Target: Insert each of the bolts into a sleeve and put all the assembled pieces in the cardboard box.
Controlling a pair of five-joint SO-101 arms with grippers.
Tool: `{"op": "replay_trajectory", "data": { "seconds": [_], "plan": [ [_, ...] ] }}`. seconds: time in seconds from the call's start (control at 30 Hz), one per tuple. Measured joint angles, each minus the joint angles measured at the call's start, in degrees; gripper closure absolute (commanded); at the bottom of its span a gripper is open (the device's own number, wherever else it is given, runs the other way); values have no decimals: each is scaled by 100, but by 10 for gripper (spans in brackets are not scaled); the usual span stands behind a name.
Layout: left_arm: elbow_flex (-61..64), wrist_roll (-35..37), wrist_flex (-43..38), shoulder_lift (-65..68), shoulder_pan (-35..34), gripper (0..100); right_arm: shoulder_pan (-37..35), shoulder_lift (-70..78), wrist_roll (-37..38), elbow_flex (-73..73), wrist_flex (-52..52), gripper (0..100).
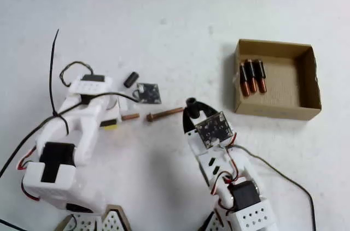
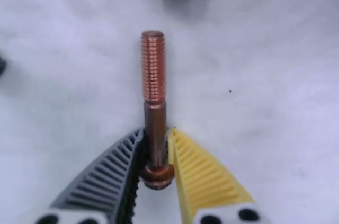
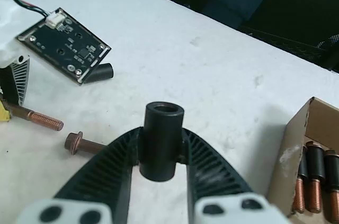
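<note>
The bolt (image 2: 152,70) is pinched at its head end by the left claw (image 2: 156,134), whose grey and yellow fingers are pressed together on the smooth shank. The threaded tip sticks out low over the desk (image 1: 175,23). The sleeve (image 3: 161,128) stands upright in the right claw (image 3: 160,144), squeezed between the black fingers with its bore facing up. It is near the bolt but apart from it.

The main risk is alignment. The bolt lies roughly level and the sleeve's hole points upward, so one of them has to turn before they meet. With the grip so close to the head, the long free end could swing off axis if the tip catches the sleeve's rim. A push could also slide the sleeve down through the ribbed fingers.

A second bolt (image 1: 164,113) lies just beyond the held tip, and a careless sweep would likely knock it rolling. A loose sleeve (image 1: 130,80) beside the left arm could be nudged the same way.

The cardboard box (image 1: 273,45), with three assembled pieces (image 1: 251,77) in it, sits well off to the right.
</note>
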Motion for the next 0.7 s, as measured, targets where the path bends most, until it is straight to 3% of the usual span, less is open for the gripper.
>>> {"op": "replay_trajectory", "data": {
  "seconds": [0.2, 0.7],
  "plan": [
    [0, -97, -114, 0, -114, 850, 0, 0, 0, 0, 0, 981],
    [-18, -18, -211, 0, -176, 849, 0, 0, 0, 0, 0, 981]
  ]
}}
